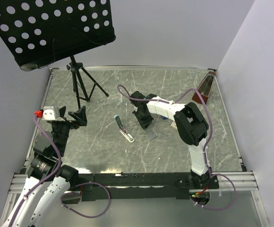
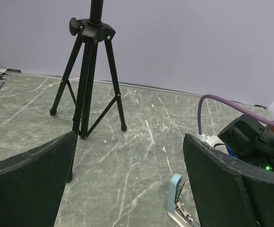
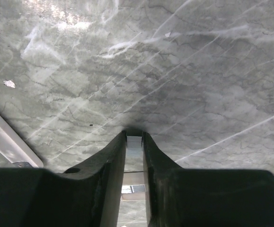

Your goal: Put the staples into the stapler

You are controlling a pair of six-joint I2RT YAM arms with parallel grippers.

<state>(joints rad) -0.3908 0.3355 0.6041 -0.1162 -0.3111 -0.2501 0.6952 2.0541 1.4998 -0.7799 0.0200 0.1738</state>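
Right gripper (image 3: 134, 136) has its two fingers pressed almost together, pinching a thin silvery strip, the staples (image 3: 134, 143), at the tips; it hangs low over the table (image 3: 175, 71). I think the step now is bringing the staples to the stapler (image 1: 124, 128); that lies just to the left of this gripper, and it looks open, with its shiny track showing. Next the strip must line up with the track and slide in straight; a tilt could jam it. Left gripper (image 2: 130, 142) is spread wide and empty, farther off to the left. A small pale flat piece (image 1: 151, 135) lies close on the near side; a black tripod (image 2: 87, 80) and a brown metronome (image 1: 204, 89) stand far back, not in the way.
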